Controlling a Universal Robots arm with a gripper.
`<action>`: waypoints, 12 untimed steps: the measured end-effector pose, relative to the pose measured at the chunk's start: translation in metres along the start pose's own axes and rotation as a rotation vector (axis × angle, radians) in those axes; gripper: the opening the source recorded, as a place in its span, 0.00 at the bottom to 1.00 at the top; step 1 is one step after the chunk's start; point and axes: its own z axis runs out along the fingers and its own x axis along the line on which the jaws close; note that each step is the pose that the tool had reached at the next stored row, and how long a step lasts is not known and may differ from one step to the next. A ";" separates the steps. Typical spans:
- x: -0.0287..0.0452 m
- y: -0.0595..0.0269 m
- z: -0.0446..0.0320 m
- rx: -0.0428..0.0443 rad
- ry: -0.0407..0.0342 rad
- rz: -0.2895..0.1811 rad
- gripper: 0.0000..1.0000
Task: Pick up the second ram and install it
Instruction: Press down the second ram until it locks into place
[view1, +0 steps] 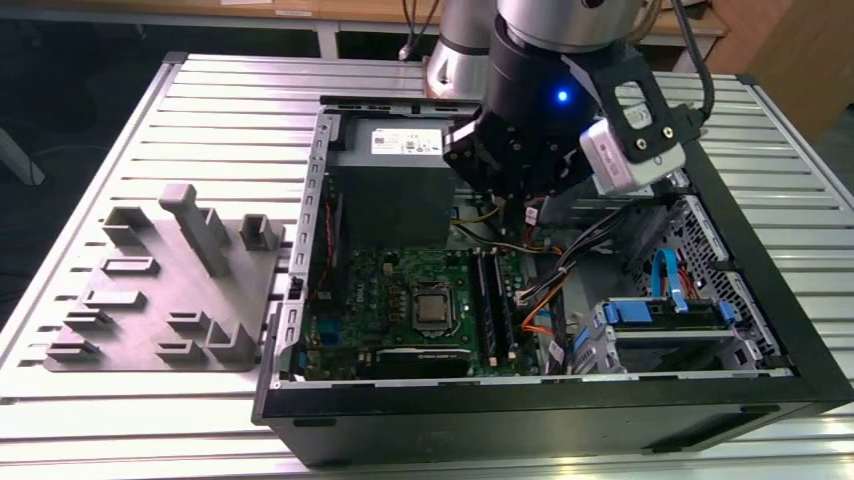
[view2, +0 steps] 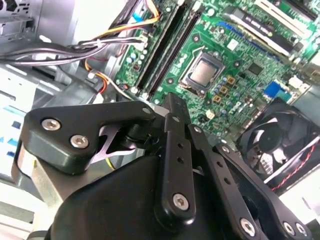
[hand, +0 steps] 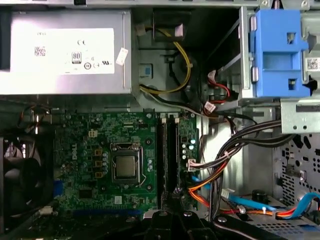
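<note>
My gripper (view2: 172, 102) hangs inside the open computer case (view1: 747, 260), above the green motherboard (view1: 400, 290). It sits over the end of the two long dark memory slots (hand: 168, 160), close to the processor socket (hand: 125, 166). In the first wrist view the gripper (hand: 175, 196) points down at the near end of those slots. The gripper is in sight below the arm's wrist (view1: 534, 150) in the exterior view. The second ram is hidden from me.
A grey plastic fixture (view1: 167, 290) with upright blocks lies on the slatted table at the exterior view's left. Inside the case are the power supply (hand: 65, 52), a fan (view2: 280, 145), bundled cables (hand: 230, 155) and a blue drive bracket (hand: 280, 55).
</note>
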 end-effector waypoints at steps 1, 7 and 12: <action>-0.0009 -0.0019 0.0009 0.0001 0.0022 0.000 0.07; -0.0041 -0.0115 0.0088 0.0002 0.0119 0.000 0.07; -0.0047 -0.0165 0.0176 0.0004 0.0154 0.000 0.07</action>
